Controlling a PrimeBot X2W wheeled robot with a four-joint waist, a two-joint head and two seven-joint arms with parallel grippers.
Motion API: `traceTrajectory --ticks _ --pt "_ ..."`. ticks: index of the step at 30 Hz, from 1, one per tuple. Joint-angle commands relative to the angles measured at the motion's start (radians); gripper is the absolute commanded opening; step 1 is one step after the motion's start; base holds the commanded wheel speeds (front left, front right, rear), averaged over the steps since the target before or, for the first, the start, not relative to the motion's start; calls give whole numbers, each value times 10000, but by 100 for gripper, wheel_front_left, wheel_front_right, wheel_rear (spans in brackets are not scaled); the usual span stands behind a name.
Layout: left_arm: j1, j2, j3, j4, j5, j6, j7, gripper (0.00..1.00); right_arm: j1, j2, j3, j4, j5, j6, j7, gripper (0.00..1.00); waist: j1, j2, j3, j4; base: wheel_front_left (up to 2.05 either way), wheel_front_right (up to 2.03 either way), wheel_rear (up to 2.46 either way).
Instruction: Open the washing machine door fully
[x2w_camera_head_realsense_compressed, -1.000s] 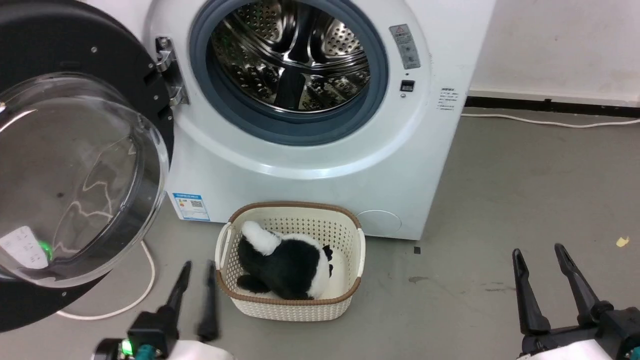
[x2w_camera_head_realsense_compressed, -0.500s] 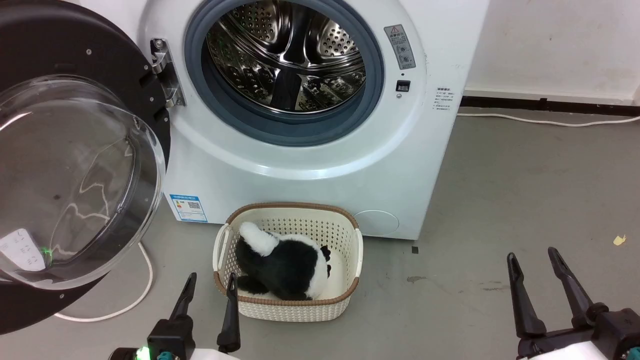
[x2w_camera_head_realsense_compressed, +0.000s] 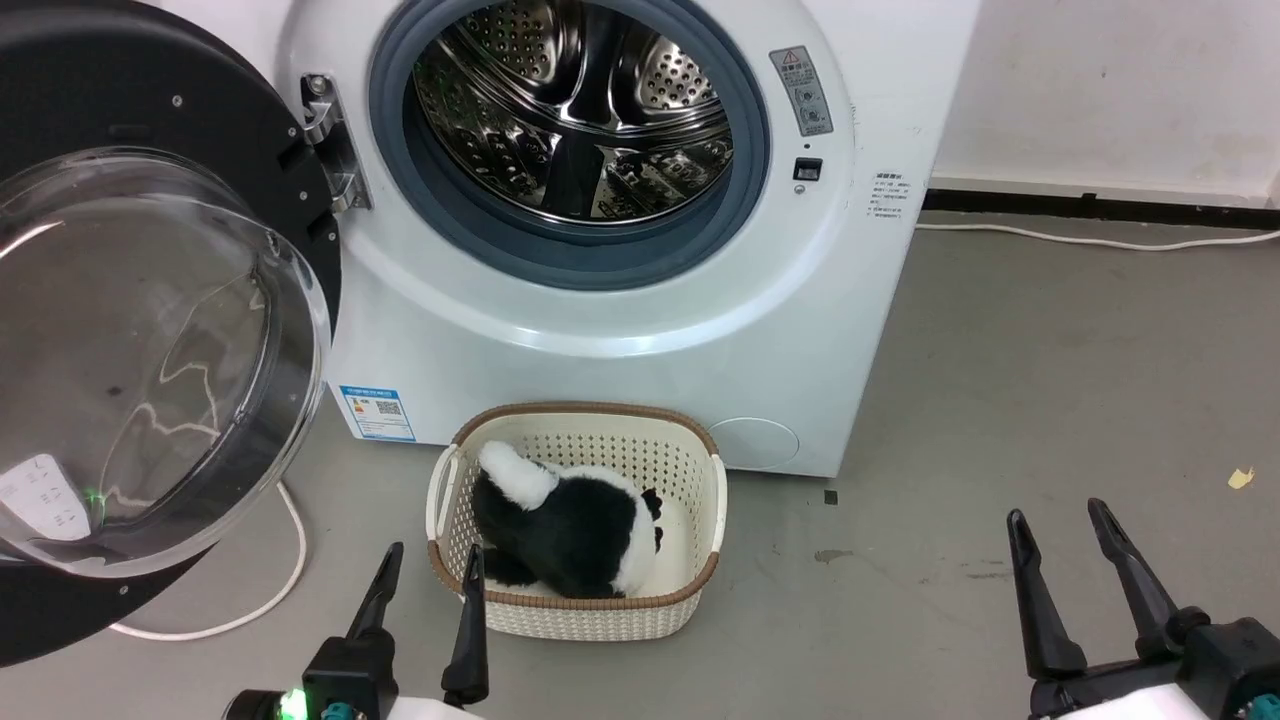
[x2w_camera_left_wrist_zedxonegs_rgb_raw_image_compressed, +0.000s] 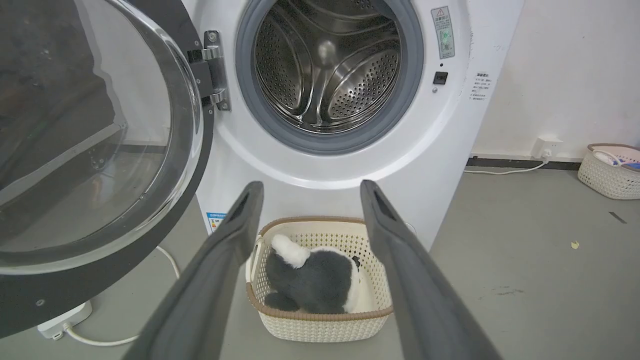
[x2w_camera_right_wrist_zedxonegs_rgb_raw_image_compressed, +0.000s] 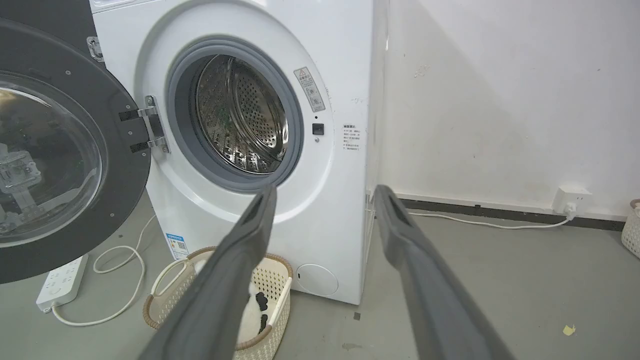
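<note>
Washing machine door (x2w_camera_head_realsense_compressed: 160, 330) hangs wide open off the hinge (x2w_camera_head_realsense_compressed: 330, 150) on the washing machine's (x2w_camera_head_realsense_compressed: 620, 330) left. Left gripper (x2w_camera_head_realsense_compressed: 432, 555) is nearer, door up-left of it. Right gripper (x2w_camera_head_realsense_compressed: 1056, 512) well apart. Both spread, empty.

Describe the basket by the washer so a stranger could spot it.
Find the big white front-loading washing machine with its round black door open. On the grey floor before it sits a cream perforated plastic basket with a brown rim. It alone holds a black-and-white plush toy.
</note>
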Motion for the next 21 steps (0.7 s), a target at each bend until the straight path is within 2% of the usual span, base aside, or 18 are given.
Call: traceTrajectory --ticks 1,21 --pt "0 -2 -1 -12 -1 -2 5 0 -5 -2 0 2 3 0 3 0 0 0 3 -2 0 0 0" --pt "-49 -49 185 -167 152 -105 330 0 -121 2 87 15 -126 1 326 0 0 0 18 -65 0 0 0"
